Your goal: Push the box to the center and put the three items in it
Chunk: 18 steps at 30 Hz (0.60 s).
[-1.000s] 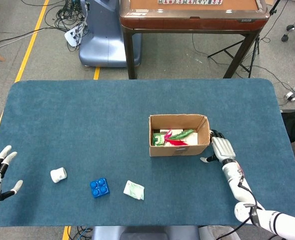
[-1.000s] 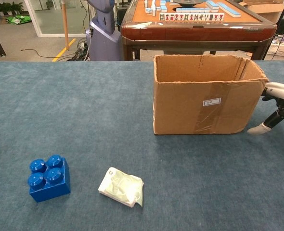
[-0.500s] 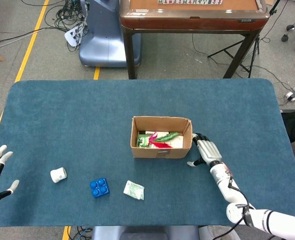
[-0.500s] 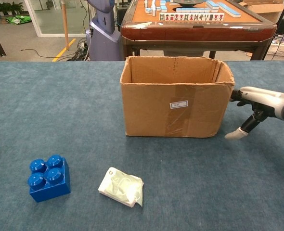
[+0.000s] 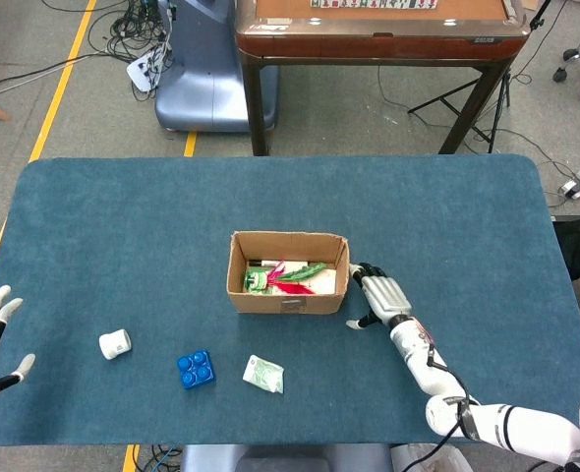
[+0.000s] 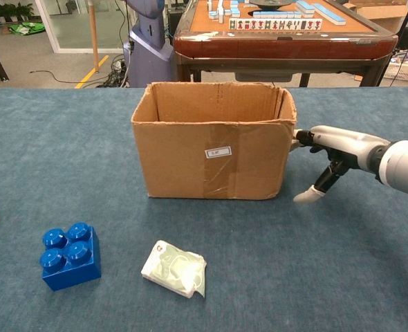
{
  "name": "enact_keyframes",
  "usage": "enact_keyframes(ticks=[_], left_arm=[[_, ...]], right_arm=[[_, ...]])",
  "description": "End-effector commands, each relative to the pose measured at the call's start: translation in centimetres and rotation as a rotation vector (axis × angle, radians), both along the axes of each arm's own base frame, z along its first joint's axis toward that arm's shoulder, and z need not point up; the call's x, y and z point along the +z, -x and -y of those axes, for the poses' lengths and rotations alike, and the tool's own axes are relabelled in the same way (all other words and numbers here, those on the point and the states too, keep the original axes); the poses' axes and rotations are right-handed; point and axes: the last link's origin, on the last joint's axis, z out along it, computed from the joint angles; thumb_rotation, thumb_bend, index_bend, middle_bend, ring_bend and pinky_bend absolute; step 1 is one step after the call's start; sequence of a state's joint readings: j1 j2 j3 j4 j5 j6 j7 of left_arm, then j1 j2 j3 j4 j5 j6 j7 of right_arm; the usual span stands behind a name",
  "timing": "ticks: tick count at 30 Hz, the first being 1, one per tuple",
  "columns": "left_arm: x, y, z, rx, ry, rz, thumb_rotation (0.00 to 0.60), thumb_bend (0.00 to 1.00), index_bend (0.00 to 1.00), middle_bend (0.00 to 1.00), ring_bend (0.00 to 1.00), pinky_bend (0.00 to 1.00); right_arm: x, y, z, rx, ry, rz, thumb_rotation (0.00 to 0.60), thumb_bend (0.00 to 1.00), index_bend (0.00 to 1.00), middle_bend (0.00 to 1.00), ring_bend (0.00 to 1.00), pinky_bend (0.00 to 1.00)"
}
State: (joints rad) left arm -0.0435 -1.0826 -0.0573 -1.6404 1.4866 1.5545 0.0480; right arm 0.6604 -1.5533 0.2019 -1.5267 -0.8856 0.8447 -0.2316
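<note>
The cardboard box (image 5: 288, 273) stands upright and open-topped near the middle of the bench, a strip of tape and a small white label on its near wall; green, pink and white packets lie inside. Three items lie loose on the bench toward seven and eight o'clock of the box: a crumpled pale green and white packet (image 5: 263, 374) nearest, a blue studded toy brick (image 5: 196, 369) just at its nine o'clock, and a small white cup (image 5: 115, 344) on its side, farther out.
</note>
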Motion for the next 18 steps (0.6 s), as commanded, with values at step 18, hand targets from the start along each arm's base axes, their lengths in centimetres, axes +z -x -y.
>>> enact_keyframes(ticks=[18], left_arm=[[-0.2,0.2,0.0,0.008,0.005,-0.017,0.600,0.22,0.16,0.07,0.18,0.52]], right_arm=[[-1.4,-3.8,-0.3,0.082,-0.021,0.029,0.600,0.01,0.10,0.14,0.03,0.09]])
